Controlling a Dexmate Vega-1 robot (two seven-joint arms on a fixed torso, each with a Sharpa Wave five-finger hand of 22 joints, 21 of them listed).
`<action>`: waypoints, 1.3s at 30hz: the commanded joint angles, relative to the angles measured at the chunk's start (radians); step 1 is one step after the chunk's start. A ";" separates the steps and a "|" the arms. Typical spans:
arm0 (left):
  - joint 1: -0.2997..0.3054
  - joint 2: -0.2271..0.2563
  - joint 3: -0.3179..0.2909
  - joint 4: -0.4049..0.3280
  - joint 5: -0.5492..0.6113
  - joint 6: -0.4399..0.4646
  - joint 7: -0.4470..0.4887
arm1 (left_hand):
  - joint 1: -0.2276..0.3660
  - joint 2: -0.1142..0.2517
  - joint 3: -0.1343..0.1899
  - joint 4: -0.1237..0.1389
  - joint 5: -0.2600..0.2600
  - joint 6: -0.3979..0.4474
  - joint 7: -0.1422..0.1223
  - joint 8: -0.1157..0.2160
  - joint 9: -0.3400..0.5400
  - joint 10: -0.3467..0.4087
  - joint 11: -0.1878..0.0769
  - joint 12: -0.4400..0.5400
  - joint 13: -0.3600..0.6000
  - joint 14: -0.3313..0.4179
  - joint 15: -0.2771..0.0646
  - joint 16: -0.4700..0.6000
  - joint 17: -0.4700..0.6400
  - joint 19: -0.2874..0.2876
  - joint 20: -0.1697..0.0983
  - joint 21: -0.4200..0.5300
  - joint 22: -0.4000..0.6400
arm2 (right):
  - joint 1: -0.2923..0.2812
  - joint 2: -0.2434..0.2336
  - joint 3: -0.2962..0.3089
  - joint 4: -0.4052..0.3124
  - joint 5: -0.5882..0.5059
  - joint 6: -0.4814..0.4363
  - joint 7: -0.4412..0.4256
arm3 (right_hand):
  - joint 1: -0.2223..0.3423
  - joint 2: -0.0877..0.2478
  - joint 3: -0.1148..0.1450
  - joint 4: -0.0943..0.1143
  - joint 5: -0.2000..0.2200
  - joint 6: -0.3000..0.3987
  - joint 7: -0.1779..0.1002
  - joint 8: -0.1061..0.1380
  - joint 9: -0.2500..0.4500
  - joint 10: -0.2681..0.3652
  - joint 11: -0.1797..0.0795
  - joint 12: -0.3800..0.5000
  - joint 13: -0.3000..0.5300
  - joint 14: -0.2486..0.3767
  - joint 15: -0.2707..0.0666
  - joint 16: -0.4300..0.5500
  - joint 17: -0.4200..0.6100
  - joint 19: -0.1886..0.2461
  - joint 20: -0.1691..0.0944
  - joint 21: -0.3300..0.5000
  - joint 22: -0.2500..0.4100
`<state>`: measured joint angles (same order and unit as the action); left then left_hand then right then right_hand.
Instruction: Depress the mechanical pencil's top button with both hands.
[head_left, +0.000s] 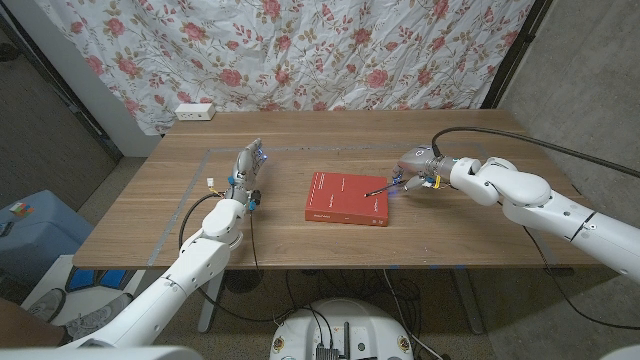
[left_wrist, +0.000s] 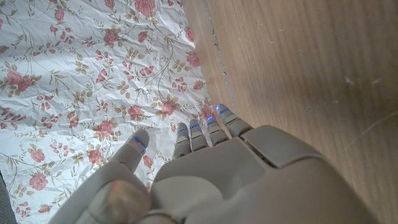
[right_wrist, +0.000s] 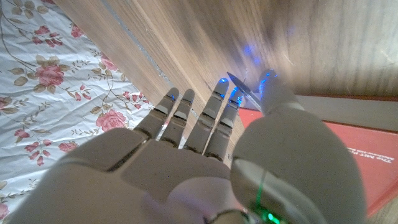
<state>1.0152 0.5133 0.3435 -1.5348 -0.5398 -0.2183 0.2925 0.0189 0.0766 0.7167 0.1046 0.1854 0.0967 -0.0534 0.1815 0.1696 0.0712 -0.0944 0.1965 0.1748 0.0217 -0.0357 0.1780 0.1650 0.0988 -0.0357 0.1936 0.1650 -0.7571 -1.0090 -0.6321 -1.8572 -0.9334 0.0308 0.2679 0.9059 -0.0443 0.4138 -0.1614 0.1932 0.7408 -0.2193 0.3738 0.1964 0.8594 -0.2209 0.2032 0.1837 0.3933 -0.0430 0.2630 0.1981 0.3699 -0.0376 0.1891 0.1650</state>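
The left hand (head_left: 243, 172) hovers well above the left part of the table (head_left: 280, 240), toward the back, fingers straight and together, holding nothing; in the left wrist view its fingertips (left_wrist: 205, 127) point toward the flowered cloth (left_wrist: 81, 81) with bare wood beside them. In the middle of the table lies a red book (head_left: 347, 197). At the book's right edge the right hand (head_left: 418, 170) pinches the pencil (head_left: 381, 188): the thumb closes it against a finger while the other fingers stay fairly straight. The pencil slants down over the book's right corner, its tip at or just above the cover; I cannot tell which. In the right wrist view a thin metallic end (right_wrist: 245, 88) juts out between thumb and fingers.

The button end is hard to make out, probably tucked in the grasp. As I judge it, the step in hand is closing the right hand's grasp on the pencil. To do it well, the right hand should keep a firm pinch, lift the pencil clear of the book and turn the button end toward the left hand, which then presses straight along the shaft, so the pencil does not slip sideways
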 joint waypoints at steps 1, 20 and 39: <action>-0.003 0.001 0.002 0.001 -0.005 0.009 -0.003 | -0.009 0.065 0.000 0.006 0.007 0.009 -0.004 0.001 0.003 0.008 -0.001 -0.002 0.001 0.006 -0.070 0.000 0.004 0.012 -0.029 0.002 0.005 | 0.003 0.001 -0.004 0.017 0.005 0.024 -0.047 | 0.033 0.007 -0.012 -0.003 -0.002 0.034 -0.001 0.010 0.003 0.038 -0.002 -0.001 0.003 0.022 -0.152 0.013 0.005 0.016 -0.004 0.003 0.002; 0.005 0.005 0.003 -0.010 -0.007 0.021 0.006 | -0.009 0.065 0.000 0.009 0.008 0.011 -0.002 0.000 0.003 0.008 0.002 -0.003 0.001 0.009 -0.069 0.000 0.005 0.017 -0.025 0.002 0.005 | 0.001 0.006 -0.014 0.059 -0.007 0.062 -0.148 | 0.152 0.013 -0.040 -0.016 -0.001 0.120 -0.002 0.035 0.007 0.121 -0.003 -0.008 0.004 0.067 -0.164 0.029 0.016 0.055 -0.025 0.005 0.003; -0.007 0.002 0.006 -0.003 -0.009 0.030 0.006 | -0.009 0.065 0.000 0.012 0.008 0.011 -0.003 0.000 0.003 0.010 0.000 -0.003 0.001 0.009 -0.070 -0.001 0.005 0.018 -0.024 0.001 0.006 | -0.007 0.005 -0.017 0.074 -0.004 0.067 -0.191 | 0.190 0.026 -0.078 0.006 -0.001 0.203 -0.002 0.072 0.017 0.193 -0.002 -0.002 0.008 0.096 -0.158 0.047 0.025 0.076 -0.035 0.006 0.005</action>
<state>1.0124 0.5162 0.3480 -1.5388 -0.5474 -0.1975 0.2938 0.0188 0.0766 0.7150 0.1114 0.1854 0.0985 -0.0554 0.1815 0.1696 0.0748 -0.0909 0.1965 0.1745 0.0270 -0.0304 0.1780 0.1650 0.1095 -0.0358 0.1936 0.1650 -0.7601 -1.0018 -0.6473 -1.7886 -0.9410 0.0926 0.0941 1.1003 -0.0234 0.3400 -0.1568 0.1932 0.9323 -0.2230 0.4373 0.2112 1.0399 -0.2199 0.1957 0.1889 0.4778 -0.0444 0.3009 0.2212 0.4358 -0.0463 0.1891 0.1650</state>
